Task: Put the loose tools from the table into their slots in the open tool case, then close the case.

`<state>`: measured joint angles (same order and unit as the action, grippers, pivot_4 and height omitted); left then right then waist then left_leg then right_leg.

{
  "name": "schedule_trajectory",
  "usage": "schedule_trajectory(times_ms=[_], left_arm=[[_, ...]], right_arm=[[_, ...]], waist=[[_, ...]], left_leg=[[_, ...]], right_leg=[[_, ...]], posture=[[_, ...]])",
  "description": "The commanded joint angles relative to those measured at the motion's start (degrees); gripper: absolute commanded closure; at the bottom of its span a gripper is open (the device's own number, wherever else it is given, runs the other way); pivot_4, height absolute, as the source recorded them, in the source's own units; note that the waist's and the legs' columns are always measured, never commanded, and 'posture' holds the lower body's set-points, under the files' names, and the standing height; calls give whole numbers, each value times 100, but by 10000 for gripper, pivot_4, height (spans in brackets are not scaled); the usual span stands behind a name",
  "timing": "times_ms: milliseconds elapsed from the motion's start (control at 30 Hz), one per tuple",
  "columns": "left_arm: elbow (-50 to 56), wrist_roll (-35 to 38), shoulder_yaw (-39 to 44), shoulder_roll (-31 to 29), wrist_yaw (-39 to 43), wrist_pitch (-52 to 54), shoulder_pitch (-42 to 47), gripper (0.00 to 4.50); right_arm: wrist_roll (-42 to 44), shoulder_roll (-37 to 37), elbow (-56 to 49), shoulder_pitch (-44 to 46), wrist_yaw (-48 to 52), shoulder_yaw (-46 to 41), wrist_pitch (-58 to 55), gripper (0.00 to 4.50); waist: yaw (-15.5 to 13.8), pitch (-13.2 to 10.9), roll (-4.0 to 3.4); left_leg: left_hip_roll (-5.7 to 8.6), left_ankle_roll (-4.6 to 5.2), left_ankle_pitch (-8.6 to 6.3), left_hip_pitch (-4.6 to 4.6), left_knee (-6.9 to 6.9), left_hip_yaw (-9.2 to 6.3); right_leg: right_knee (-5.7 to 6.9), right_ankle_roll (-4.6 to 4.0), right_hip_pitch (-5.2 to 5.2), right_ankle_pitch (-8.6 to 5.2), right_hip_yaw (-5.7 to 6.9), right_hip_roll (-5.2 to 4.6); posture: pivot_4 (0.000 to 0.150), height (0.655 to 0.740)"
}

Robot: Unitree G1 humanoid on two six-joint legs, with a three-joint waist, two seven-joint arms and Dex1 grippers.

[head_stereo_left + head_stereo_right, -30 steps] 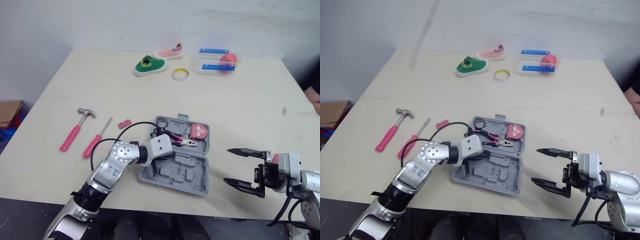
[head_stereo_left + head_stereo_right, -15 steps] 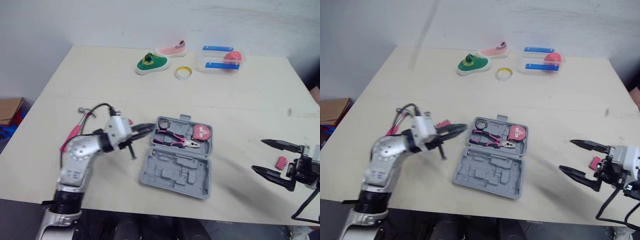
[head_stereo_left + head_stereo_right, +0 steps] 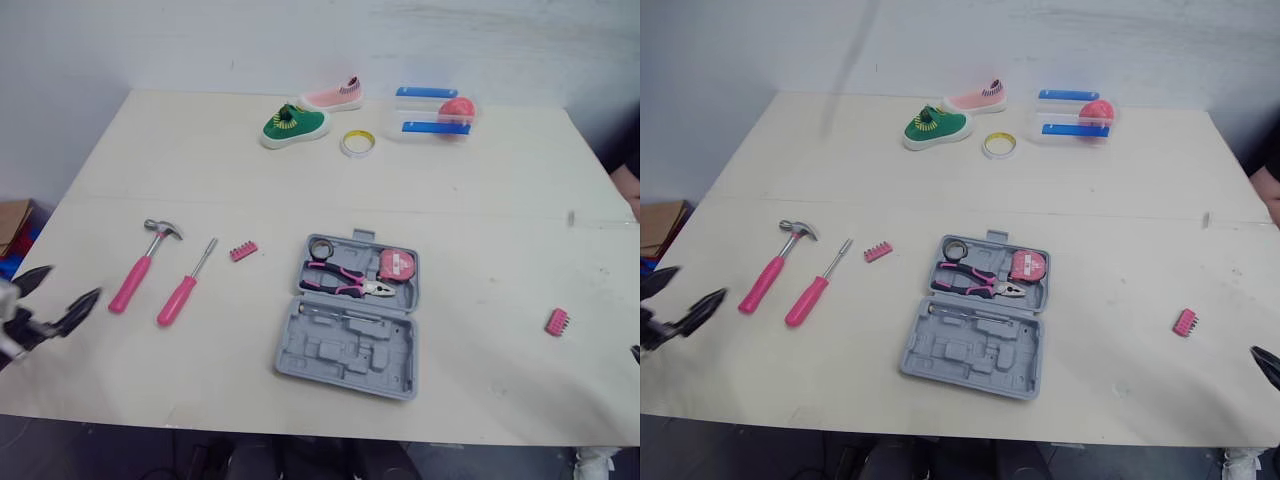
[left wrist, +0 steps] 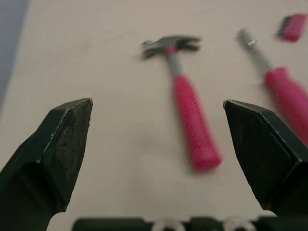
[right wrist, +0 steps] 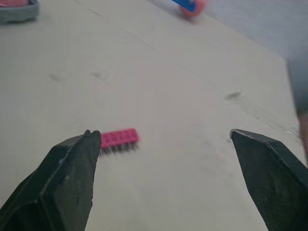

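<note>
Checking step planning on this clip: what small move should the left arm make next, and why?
Probably ease the left gripper forward toward the hammer handle. Its fingers are open, the hammer lies loose on the table just ahead of them, and the open tool case shows empty slots.

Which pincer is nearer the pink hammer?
Left. The left pincer is just left of the hammer; the right pincer is far off on the other side, beyond the tool case.
</note>
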<state>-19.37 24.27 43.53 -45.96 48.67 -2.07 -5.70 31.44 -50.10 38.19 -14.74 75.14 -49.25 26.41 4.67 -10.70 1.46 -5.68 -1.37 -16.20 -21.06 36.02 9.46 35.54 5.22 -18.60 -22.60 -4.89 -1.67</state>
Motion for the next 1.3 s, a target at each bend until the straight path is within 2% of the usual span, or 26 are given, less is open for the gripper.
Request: schedule_trajectory(times_ms=[33, 167, 467, 567, 700, 867, 1067, 1167, 1300], left_arm=[[-723, -67, 449, -271, -158, -469, -97, 640], [-1254, -62, 577, -375, -307, -714, -230, 640], [-824, -26, 378, -248, -347, -888, -298, 640], [-392, 97, 245, -167, -332, -657, -250, 640], [401, 138, 89, 104, -610, -399, -270, 640], [1752, 585, -72, 385, -803, 716, -547, 640], [2510, 937, -450, 215, -1693, 2953, -182, 640], [2291, 672, -991, -168, -1774, 3623, 297, 640], [1563, 234, -1640, -609, -1684, 3909, 993, 640]], right_arm=[[-34, -185, 384, -170, -99, -264, 335, 0], [-100, -205, 621, -255, -252, -254, 625, 0], [44, -24, 282, 142, -500, 122, 361, 0], [111, 210, -414, 216, -226, 551, 131, 0], [213, 684, -1612, 458, -388, 1137, -158, 0], [493, 1101, -3056, 790, -739, 1775, -821, 0], [649, 1537, -4411, 1086, -697, 2841, -1323, 0], [636, 1666, -4829, 1235, -470, 3419, -1410, 0], [672, 1797, -5068, 1484, -410, 3802, -1552, 0]], waist=[[6, 0, 0], [28, 2, -2], [32, 5, 4], [26, 6, 5], [25, 7, 7], [26, 3, 0], [-13, 5, 4], [-42, 3, 6], [-55, 0, 11]], left_leg=[[1, -21, -14, 0, -1, -1], [3, -24, -24, 3, -5, 1], [-3, -28, -25, 3, -3, 4], [-3, -26, -24, 2, -2, 5], [-10, -30, -19, 2, -1, 1], [-10, -7, -3, -2, 3, 10], [-11, -14, 15, -6, 5, -12], [-4, -9, 20, -11, 11, -17], [-1, -10, 28, -9, 13, -15]], right_leg=[[2, -1, 1, 0, 2, -5], [4, -15, 0, -7, 4, -11], [12, -16, -3, -8, 6, -1], [12, -15, -3, -8, 5, -1], [19, -11, -2, -6, 7, 9], [34, -7, -16, -5, -3, 12], [46, -6, -16, -5, 8, 19], [49, -2, -15, -3, 17, 15], [53, 1, -17, -1, 20, 15]], posture=[[1500, 7400], [1500, 7400], [1500, 7400], [1500, 7400], [1500, 7400], [1500, 7400], [1500, 7400], [1500, 7400], [1500, 7400]])
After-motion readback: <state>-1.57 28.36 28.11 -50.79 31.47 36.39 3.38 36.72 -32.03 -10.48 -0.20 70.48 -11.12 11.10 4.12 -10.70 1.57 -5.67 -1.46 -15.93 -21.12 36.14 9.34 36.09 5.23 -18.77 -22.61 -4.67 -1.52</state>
